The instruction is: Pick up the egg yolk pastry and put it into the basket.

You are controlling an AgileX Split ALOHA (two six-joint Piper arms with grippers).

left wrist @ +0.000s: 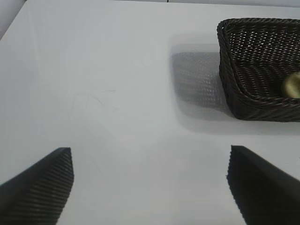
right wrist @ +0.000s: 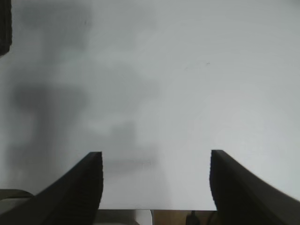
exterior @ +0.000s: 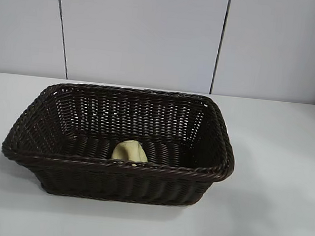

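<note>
Basket (exterior: 116, 167) near rim hides egg yolk pastry (exterior: 130, 151) btm; arms out of ext. view.

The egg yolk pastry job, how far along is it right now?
It looks done. The egg yolk pastry lies on the floor of the basket, near its front wall. Nothing is in hand: the left gripper and the right gripper are both open and empty over bare table, away from the basket. Nothing seems left except perhaps parking the arms.
</note>
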